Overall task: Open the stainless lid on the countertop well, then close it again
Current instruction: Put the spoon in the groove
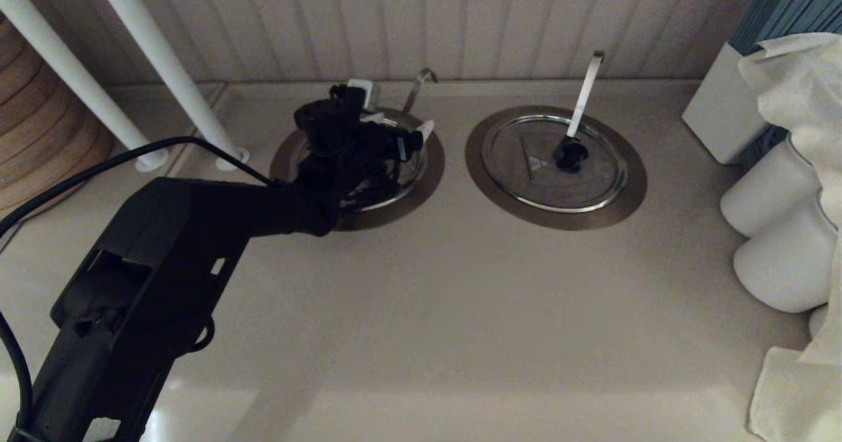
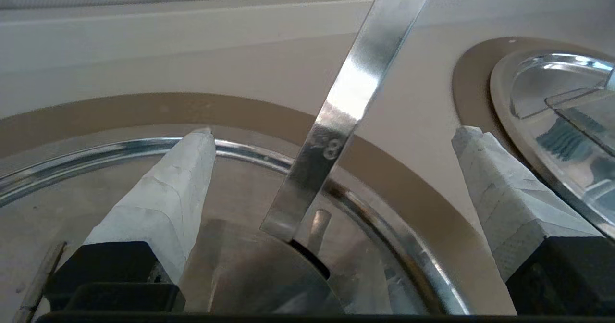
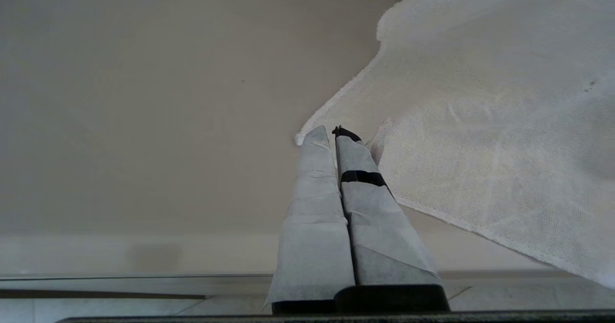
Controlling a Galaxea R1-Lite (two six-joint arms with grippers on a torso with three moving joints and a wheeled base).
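The countertop well is the left steel-ringed one, with a slim hook-tipped handle rising at its back. The stainless lid lies flat on it, mostly hidden under my left arm; its black knob does not show. My left gripper hangs low over the lid, open. In the left wrist view its taped fingers stand wide apart on either side of the handle, which passes through the lid's notch. Nothing is gripped. My right gripper is shut and empty above bare counter beside a white cloth.
The twin well sits to the right, its lid closed, with a black knob and a slim steel handle. Two white poles stand at the back left. White cylinders, a box and cloth crowd the right edge.
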